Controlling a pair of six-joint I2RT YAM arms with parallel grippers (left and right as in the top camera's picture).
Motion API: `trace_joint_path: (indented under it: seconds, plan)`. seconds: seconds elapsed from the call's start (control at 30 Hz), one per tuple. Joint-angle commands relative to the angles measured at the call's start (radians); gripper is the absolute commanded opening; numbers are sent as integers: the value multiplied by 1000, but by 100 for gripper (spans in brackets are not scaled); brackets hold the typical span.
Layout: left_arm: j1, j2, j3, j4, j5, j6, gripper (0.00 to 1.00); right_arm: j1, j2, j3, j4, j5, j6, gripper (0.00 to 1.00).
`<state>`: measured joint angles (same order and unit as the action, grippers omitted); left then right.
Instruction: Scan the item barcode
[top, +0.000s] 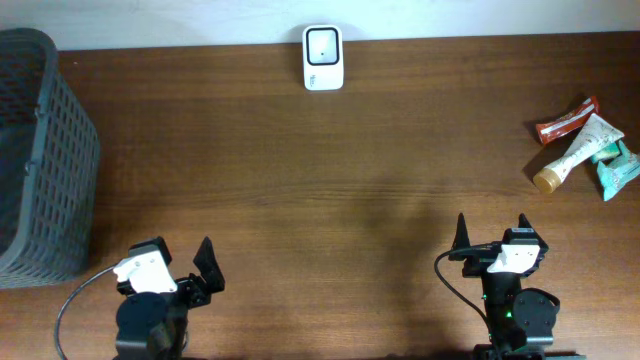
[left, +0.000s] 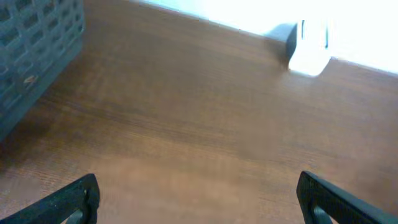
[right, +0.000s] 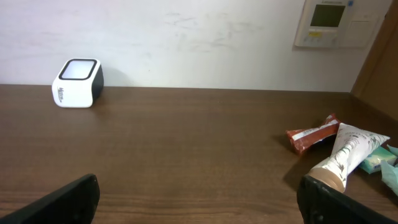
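Dark brown wood table fills the overhead view, with a pale wall along its top edge. At top centre, touching that edge, stands a white box-shaped scanner with a black window. It sits well apart from everything else.

At the right edge of the frame, a little above the middle, three small goods lie close together. They are a red-brown foil packet, a white squeeze tube with a tan cap and a teal packet. The tube lies slanted, cap toward the lower left, between the other two. No barcode can be made out on any of them.

A grey plastic mesh basket takes up the left edge.

Low in the frame, the left gripper sits at lower left and the right gripper at lower right. Both have their black fingers spread wide over bare wood, holding nothing.

In the right wrist view a beige wall panel with a small screen hangs at upper right.
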<state>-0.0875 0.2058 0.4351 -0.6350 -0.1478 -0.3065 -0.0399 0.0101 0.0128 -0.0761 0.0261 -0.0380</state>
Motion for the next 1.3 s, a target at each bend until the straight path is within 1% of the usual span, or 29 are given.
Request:
trace_joint_path:
  seconds: [0.0, 0.13, 0.17, 0.27, 0.47, 0.63, 0.77, 0.87, 0.97, 1.03, 1.1, 1.27]
  plan:
    - [15, -56, -60, 100, 20, 2, 99, 7, -6, -7, -6, 2, -6, 99]
    - [15, -103, -150, 267, 19, 18, 99, 7, -7, -7, -6, 2, -6, 99]
    - [21, -119, -201, 365, 19, 18, 99, 7, -7, -7, -6, 2, -6, 99]
    - [35, -132, -263, 477, 20, 17, 99, 7, -7, -7, -6, 2, -6, 99]
    - [48, -162, -352, 643, 19, 19, 99, 7, -7, -7, -6, 2, -6, 99]
    - [48, -201, -426, 738, 20, 74, 99, 7, -7, -7, -6, 2, -6, 99]
    - [48, -201, -427, 729, 20, 116, 99, 7, -7, -7, -6, 2, -6, 99]
    - [47, -201, -427, 713, 19, 172, 99, 7, -7, -7, -6, 2, -6, 99]
    - [47, -201, -427, 627, 10, 234, 99, 7, -7, -7, -6, 2, -6, 99]
    - [47, -201, -427, 565, -20, 234, 99, 7, -7, -7, -6, 2, -6, 99]
    - [47, -201, -427, 568, -20, 256, 99, 7, -6, -7, -6, 2, -6, 99]
    - [47, -201, -427, 565, 2, 255, 99, 7, -6, -7, -6, 2, -6, 99]
